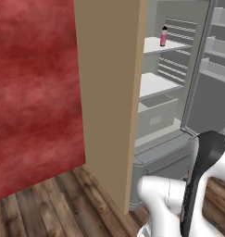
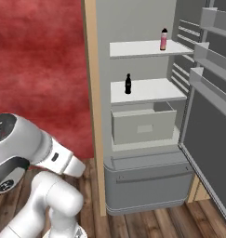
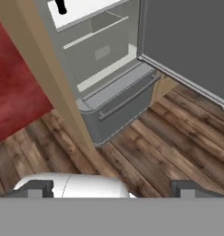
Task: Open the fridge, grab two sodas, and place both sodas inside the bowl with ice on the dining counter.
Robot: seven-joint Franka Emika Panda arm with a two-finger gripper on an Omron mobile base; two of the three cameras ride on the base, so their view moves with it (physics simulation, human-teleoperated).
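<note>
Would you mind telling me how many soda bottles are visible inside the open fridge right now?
2. The pink soda stands on the upper shelf, toward its right end. The dark cola soda stands on the shelf below, left of centre. Others may be hidden.

No lettering can be read anywhere (bottle labels too small).

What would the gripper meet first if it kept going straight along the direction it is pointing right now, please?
Probably the wooden floor just in front of the fridge. The open gripper looks down at the planks below the bottom drawer, with nothing between in the hand view. Depth is unclear, so it might reach the drawer front instead.
</note>
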